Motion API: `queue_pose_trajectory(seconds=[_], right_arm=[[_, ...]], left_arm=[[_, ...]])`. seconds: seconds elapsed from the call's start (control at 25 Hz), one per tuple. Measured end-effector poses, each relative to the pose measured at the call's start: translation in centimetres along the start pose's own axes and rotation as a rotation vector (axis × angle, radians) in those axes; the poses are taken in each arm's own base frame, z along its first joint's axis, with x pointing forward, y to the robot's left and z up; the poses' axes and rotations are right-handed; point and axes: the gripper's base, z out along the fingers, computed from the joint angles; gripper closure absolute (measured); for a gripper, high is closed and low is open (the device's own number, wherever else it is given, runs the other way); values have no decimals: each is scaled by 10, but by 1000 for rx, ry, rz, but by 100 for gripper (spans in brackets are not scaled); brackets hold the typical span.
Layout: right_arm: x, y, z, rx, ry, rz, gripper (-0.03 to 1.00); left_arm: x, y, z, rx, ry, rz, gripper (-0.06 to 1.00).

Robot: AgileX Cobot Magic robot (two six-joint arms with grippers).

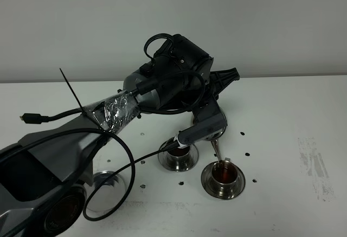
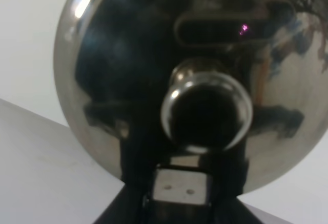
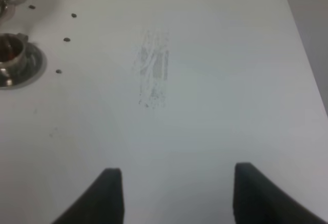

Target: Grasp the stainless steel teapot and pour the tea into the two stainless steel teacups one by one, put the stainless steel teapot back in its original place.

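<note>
Left claw [image 1: 209, 120] clamping teapot [image 2: 189, 70], I'm tilting spout over right cup [image 1: 223, 174], tea showing; right claw [image 3: 174, 193] gaping idle; pot's return to saucer [image 1: 108, 179] pending.

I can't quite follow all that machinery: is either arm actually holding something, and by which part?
The left gripper holds the teapot, apparently by its handle side; the exact contact is hidden. The right gripper is open and empty.
</note>
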Motion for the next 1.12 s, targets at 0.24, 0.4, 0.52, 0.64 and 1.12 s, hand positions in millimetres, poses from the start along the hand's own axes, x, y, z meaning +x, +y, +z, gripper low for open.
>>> queue_pose_trajectory(seconds=[0.24, 0.4, 0.52, 0.64, 1.12], right_arm=[[0, 0, 0, 0, 0, 0, 48], [0, 0, 0, 0, 0, 1, 48], [0, 0, 0, 0, 0, 1, 48], [0, -1, 0, 6, 1, -2, 48], [0, -1, 0, 6, 1, -3, 48]], left_arm=[[0, 0, 0, 0, 0, 0, 68], [-1, 0, 0, -5, -8, -8, 68], [-1, 1, 0, -8, -15, -14, 68], [-1, 1, 0, -9, -16, -15, 68], [2, -4, 2, -12, -47, -62, 68]])
